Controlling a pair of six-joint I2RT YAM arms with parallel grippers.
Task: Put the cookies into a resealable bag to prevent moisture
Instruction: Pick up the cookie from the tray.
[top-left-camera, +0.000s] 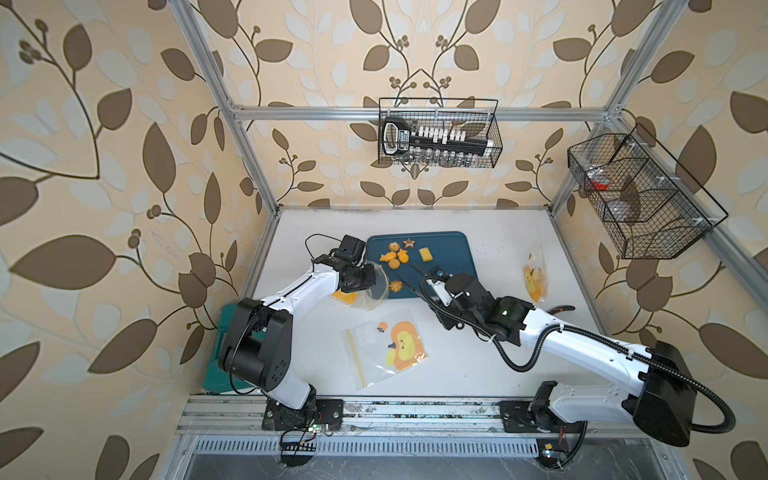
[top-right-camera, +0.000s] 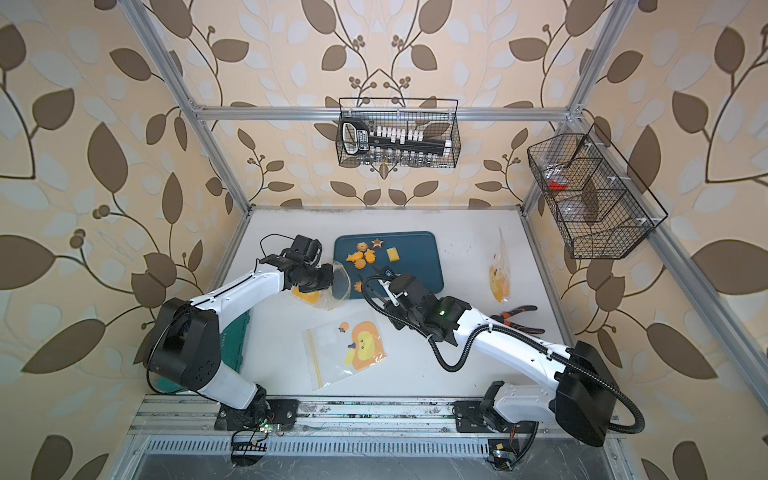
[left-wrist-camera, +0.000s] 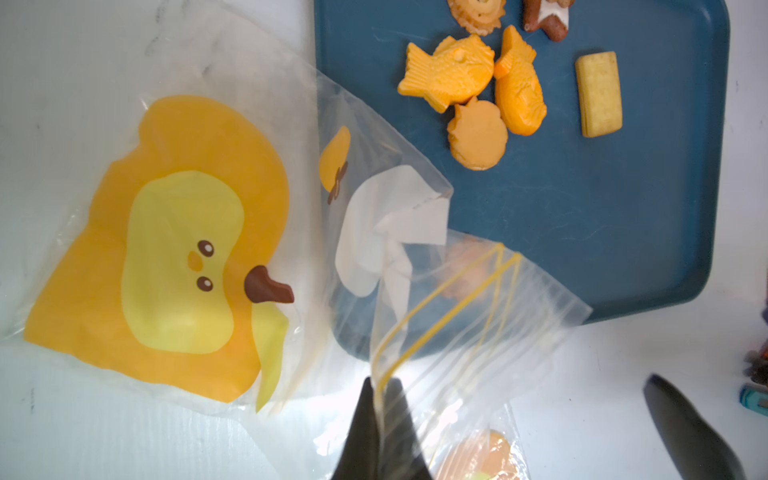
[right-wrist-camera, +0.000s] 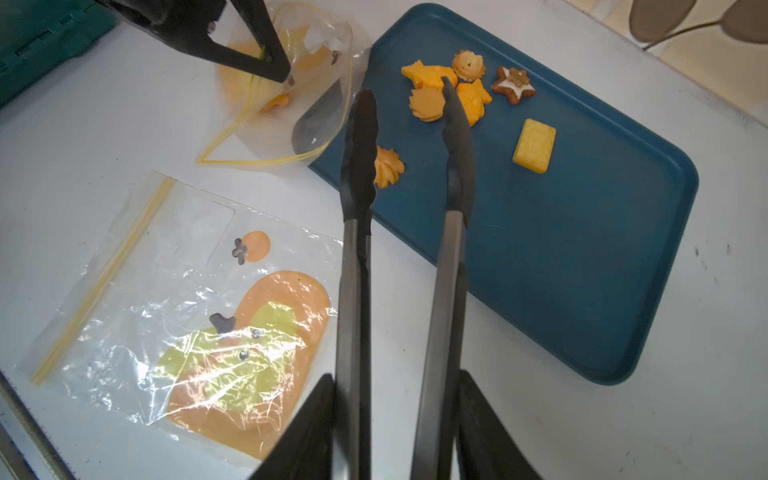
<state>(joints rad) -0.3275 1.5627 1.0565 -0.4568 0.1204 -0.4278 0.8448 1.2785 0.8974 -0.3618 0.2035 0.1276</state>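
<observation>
Maybe the orange swirl cookie (right-wrist-camera: 390, 166) gets knocked away by black tongs (right-wrist-camera: 360, 137) gripped in the right tool (right-wrist-camera: 395, 419); a clear plastic bag (left-wrist-camera: 478, 316) is pinched in the left tool (left-wrist-camera: 380, 399).

Small orange and brown cookies (right-wrist-camera: 426, 104) clustered on blue tray (right-wrist-camera: 561, 249), clear resealable bag (left-wrist-camera: 478, 316) open, overlapping tray's corner
</observation>
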